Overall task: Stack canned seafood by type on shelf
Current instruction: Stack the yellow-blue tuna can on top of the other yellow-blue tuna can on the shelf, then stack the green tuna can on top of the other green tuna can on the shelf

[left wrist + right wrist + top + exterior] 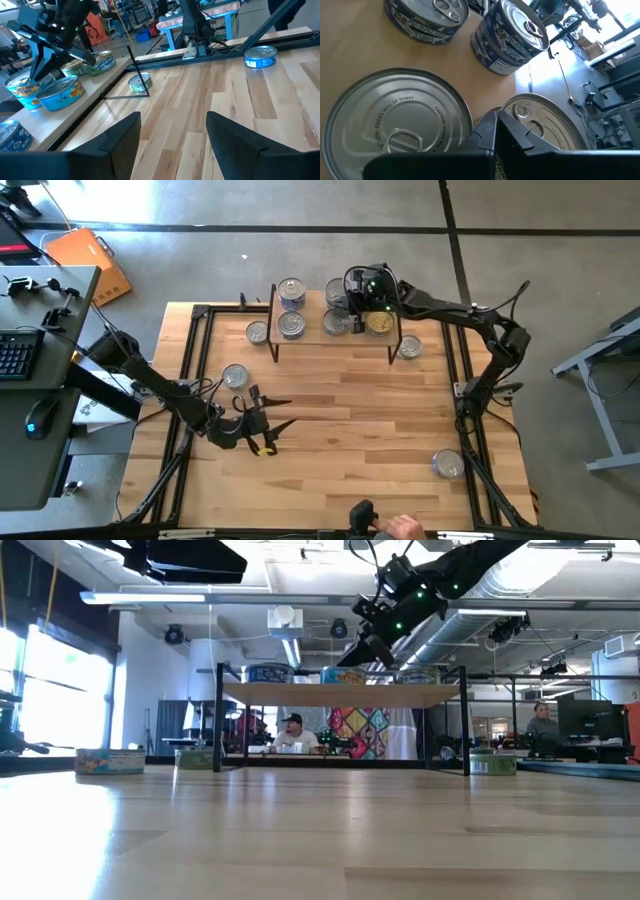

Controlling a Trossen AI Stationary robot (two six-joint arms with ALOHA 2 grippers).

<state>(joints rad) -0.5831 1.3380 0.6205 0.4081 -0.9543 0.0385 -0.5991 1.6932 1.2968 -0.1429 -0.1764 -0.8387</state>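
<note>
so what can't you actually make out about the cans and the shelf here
- High view: the right gripper covers part of the shelf, hiding cans beneath.
- Low view: shelf cans show most of their sides above the edge; types unreadable.
- Right wrist view: the shut fingers hide part of a silver-lidded can.
- Left wrist view: labels blurred.

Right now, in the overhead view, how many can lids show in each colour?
Silver lids: 8
Gold lids: 1
Total: 9 lids showing. Any cans hidden lower in a stack are not counted.
</note>
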